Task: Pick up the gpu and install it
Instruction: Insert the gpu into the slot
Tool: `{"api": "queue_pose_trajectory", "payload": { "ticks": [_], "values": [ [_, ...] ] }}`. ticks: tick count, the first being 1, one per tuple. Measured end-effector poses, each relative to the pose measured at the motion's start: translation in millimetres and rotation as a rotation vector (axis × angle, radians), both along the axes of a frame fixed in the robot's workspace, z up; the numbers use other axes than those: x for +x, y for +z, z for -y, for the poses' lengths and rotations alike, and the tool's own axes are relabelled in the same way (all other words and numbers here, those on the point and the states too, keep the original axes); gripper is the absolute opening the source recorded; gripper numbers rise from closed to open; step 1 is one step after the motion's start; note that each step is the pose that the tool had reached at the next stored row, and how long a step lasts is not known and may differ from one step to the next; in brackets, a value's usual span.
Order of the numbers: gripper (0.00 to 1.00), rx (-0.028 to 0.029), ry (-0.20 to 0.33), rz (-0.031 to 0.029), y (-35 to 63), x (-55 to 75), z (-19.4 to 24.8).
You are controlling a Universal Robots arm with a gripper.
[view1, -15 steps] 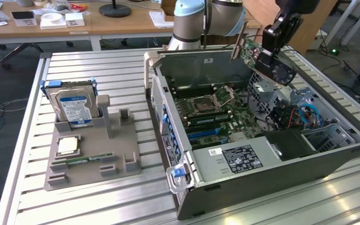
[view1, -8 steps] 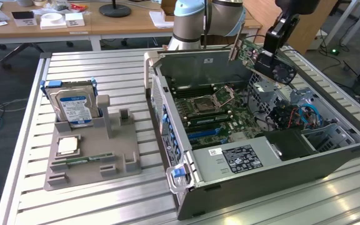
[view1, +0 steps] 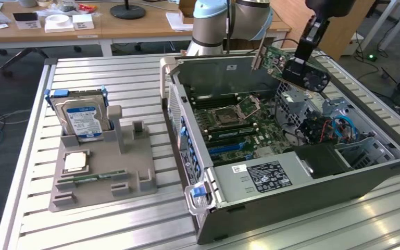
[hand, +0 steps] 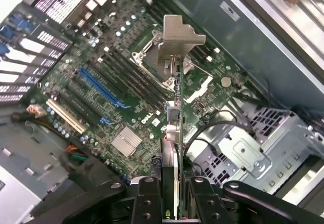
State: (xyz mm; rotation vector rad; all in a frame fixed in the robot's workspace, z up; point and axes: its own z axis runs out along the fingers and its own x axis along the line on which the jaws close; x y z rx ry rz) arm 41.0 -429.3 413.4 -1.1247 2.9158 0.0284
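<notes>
Black gripper fingers sit closest to the wrist camera, clamped narrowly on the gpu, which is seen edge-on as a thin green card running away from the lens to its silver metal end bracket. Beyond the card, well apart from it, lies the motherboard inside the open computer case, with a blue expansion slot, a square silver heatsink, the processor socket and a silver drive cage. From the exterior view, the gripper holds the gpu tilted in the air at about one o'clock from the centre of the computer case, above the far rim, touching nothing else. The pick-up looks done, and the step in hand appears to be carrying the card over the board. Seating it would call for the card's lower edge to line up with an expansion slot and for the bracket to face the case's rear wall; neither is matched at present. At nine o'clock from the case, a grey parts tray holds a hard drive standing upright and a narrow memory stick lying flat. Wooden desks stand farthest back, around twelve o'clock.
</notes>
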Motion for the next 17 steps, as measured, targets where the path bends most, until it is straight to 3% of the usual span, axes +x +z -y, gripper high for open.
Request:
{"api": "queue_pose_trajectory", "payload": {
  "ticks": [17],
  "values": [
    [0.26, 0.0000, 0.310, 0.0000, -1.9, 0.0, 0.0]
  ]
}}
